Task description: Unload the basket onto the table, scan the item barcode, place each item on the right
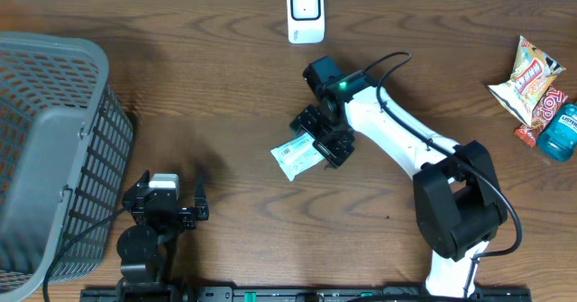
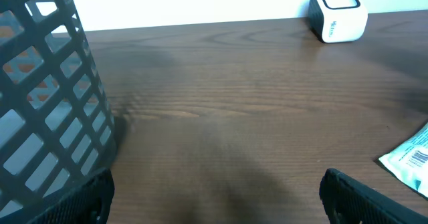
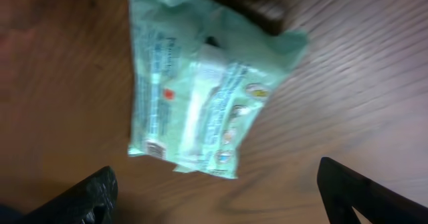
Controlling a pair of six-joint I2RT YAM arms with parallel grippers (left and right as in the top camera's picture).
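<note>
Overhead view: the right tool [image 1: 322, 135] hangs spread wide over the pale green plastic wipes packet [image 1: 294, 157], which lies free on the brown wooden desk [image 1: 225, 77] (the left tool [image 1: 171, 194] is also spread). The grasp looks pending. Next, pinch the packet and show its barcode to the white box scanner [image 1: 306, 12].

I work at what looks like a mock shop checkout: a wooden table [image 1: 225, 86] with a white scanner [image 1: 306, 13] at its far edge, a grey basket [image 1: 45, 140] left, a snack bag [image 1: 527, 77] and a bottle [image 1: 559, 132] right.
</note>
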